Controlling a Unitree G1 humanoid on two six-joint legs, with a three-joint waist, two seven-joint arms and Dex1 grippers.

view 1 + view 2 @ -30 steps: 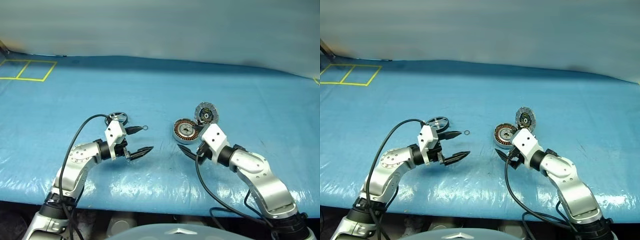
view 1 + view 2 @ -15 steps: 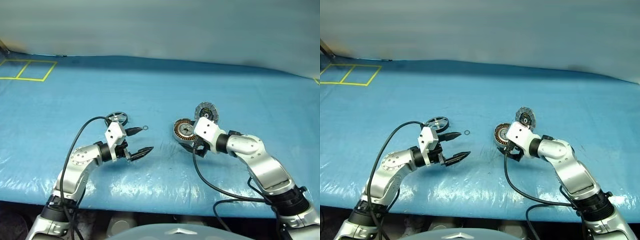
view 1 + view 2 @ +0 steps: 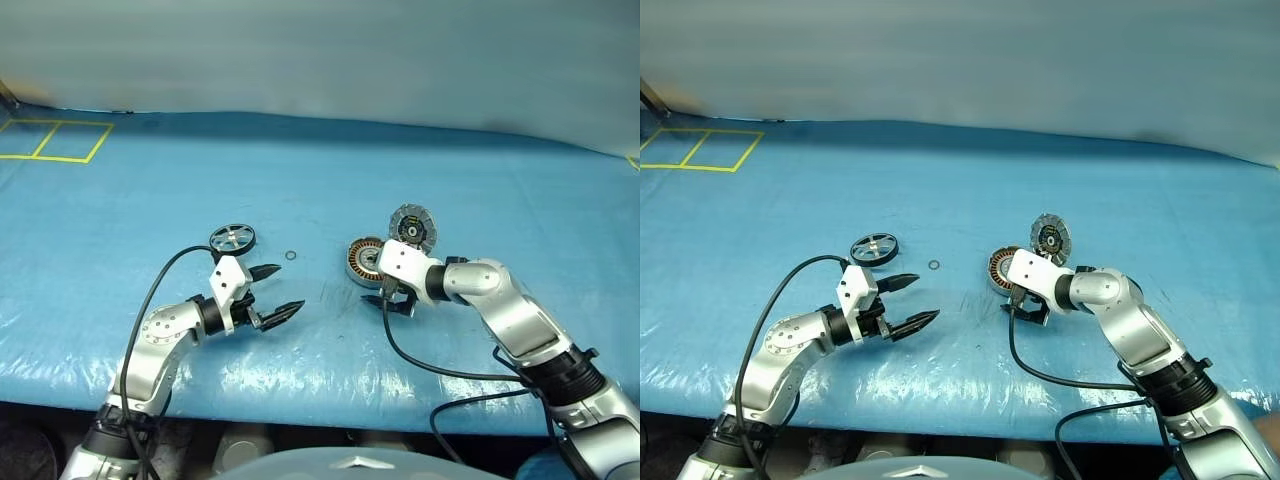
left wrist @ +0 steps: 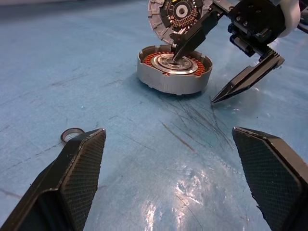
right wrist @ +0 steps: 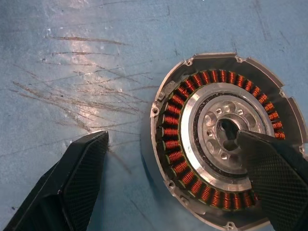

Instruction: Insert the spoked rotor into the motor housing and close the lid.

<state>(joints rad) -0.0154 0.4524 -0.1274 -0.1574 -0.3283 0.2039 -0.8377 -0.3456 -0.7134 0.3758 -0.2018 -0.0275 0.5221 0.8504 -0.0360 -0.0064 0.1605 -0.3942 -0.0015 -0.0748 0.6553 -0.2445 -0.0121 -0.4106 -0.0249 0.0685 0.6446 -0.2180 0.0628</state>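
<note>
The motor housing (image 3: 363, 261) lies flat on the blue table with its copper windings (image 5: 178, 144) facing up. Against its far side leans the lid (image 3: 411, 225), its segmented face toward me. My right gripper (image 5: 172, 137) is open and tilted down over the housing's near rim. One finger (image 4: 185, 43) is over the silver hub. The other finger (image 4: 245, 79) reaches the table beside the housing. The spoked rotor (image 3: 232, 239) lies flat to the left. My left gripper (image 3: 287, 289) is open and empty, just in front of the rotor.
A tiny wire ring (image 3: 290, 255) lies between the rotor and the housing. Yellow tape squares (image 3: 55, 140) mark the far left corner. The table's front edge (image 3: 300, 398) runs close below both arms. Black cables hang from both wrists.
My right gripper has swung forward and tipped down, from beside the housing to straddling its near rim. The left gripper has hardly moved.
</note>
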